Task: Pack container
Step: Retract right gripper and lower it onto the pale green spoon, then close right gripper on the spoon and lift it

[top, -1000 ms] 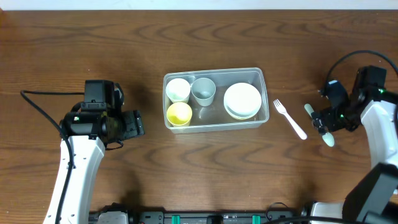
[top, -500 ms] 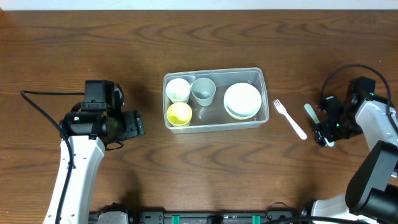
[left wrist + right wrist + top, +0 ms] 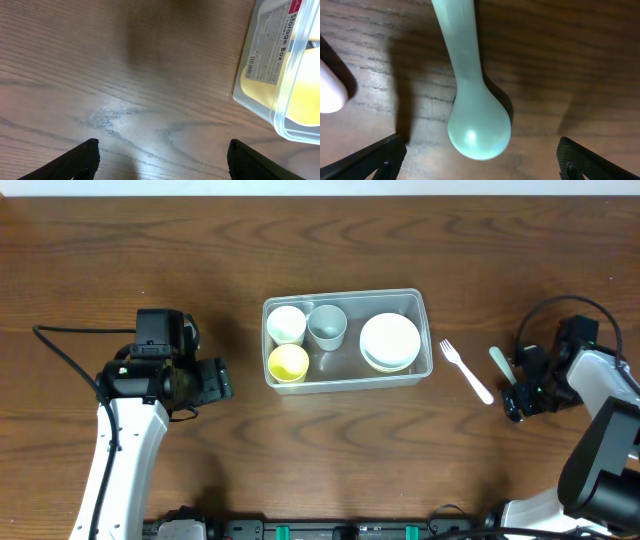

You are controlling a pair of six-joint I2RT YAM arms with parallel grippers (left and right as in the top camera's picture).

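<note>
Spoon (image 3: 499, 361) partly under right tool (image 3: 519, 398)

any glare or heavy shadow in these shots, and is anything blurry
Overhead: even light, sharp, only a faint sheen on the container rim. Left wrist: a soft dark shadow patch on the table, container label crisp. Right wrist: a small bright spot on the spoon, dark shadow hugging it, fingers near-black.

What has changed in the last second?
The right gripper slid along the spoon to its bowl end and now straddles it, open, gripping nothing. The spoon, fork, container and left gripper stayed put.
</note>
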